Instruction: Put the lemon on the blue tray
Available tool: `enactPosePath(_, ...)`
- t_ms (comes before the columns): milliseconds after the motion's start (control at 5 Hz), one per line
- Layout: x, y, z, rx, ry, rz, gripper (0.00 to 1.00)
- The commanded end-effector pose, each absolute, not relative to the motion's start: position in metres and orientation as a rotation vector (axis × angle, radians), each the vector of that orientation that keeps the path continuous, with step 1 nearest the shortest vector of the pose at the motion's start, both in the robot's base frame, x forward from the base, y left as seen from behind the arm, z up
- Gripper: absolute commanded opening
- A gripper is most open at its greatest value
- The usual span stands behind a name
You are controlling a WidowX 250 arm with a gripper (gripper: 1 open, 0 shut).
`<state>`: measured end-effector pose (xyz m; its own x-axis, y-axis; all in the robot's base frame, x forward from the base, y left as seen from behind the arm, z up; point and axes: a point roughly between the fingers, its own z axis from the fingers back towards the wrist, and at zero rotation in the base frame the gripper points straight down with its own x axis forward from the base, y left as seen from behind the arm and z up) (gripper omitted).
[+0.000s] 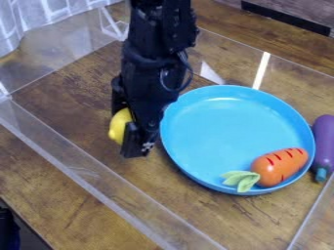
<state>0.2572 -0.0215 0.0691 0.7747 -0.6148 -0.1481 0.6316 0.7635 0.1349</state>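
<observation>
While the smooth bright-yellow oval lemon (119,125) sits at the blue tray's nine o'clock, the black gripper (136,137) is closed on it; on the round blue plastic tray (225,129), an orange toy carrot with green leaves (278,167) lies toward four o'clock.

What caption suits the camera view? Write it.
End effector gripping the lemon beside the blue tray, carrot on it.

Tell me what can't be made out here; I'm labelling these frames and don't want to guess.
Camera view:
- The lemon's far side: hidden behind the tool.
- The purple toy's right side: cut off by the frame edge.
- The arm's upper end: cut off by the top edge.
</observation>
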Motion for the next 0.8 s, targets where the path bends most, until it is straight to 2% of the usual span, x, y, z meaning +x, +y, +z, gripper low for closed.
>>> enactPosePath(0,0.27,-0.031,0.098,0.211,0.022,-0.709,0.0)
enactPosePath(400,0.276,-0.037,0.12,0.25,0.042,-0.749,0.0)
enactPosePath(600,0.283,-0.045,0.139,0.286,0.046,-0.781,0.0)
